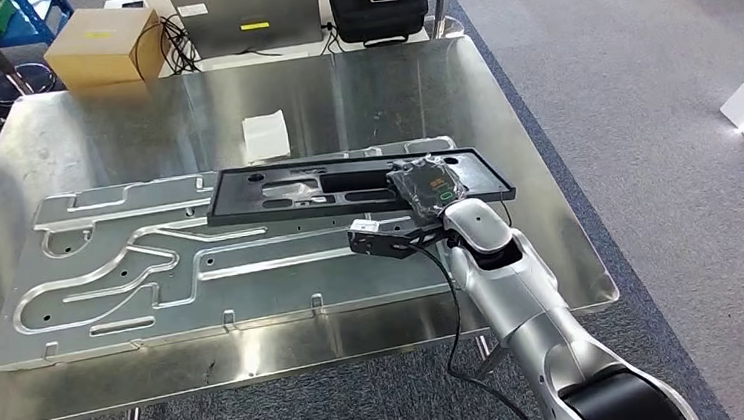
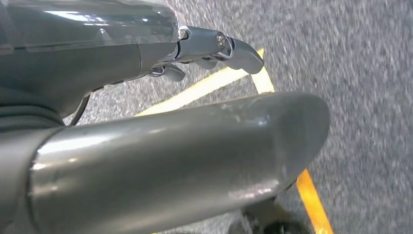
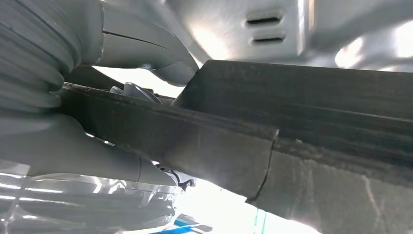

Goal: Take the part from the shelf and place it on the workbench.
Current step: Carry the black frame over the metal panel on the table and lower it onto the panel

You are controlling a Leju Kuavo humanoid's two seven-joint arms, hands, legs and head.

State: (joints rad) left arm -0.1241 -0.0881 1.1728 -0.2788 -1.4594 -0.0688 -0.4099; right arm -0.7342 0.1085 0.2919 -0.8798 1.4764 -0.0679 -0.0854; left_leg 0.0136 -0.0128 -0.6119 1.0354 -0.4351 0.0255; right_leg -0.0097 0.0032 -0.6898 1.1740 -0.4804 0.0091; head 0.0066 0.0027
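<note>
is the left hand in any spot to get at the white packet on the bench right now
Probably not. The left hand hangs over grey carpet with yellow floor lines, away from the white packet lying unobstructed on the steel workbench.

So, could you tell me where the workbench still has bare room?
Bare steel lies on the workbench behind the white pad, toward the far edge. The grooved plate, black part and right hand crowd the middle.
</note>
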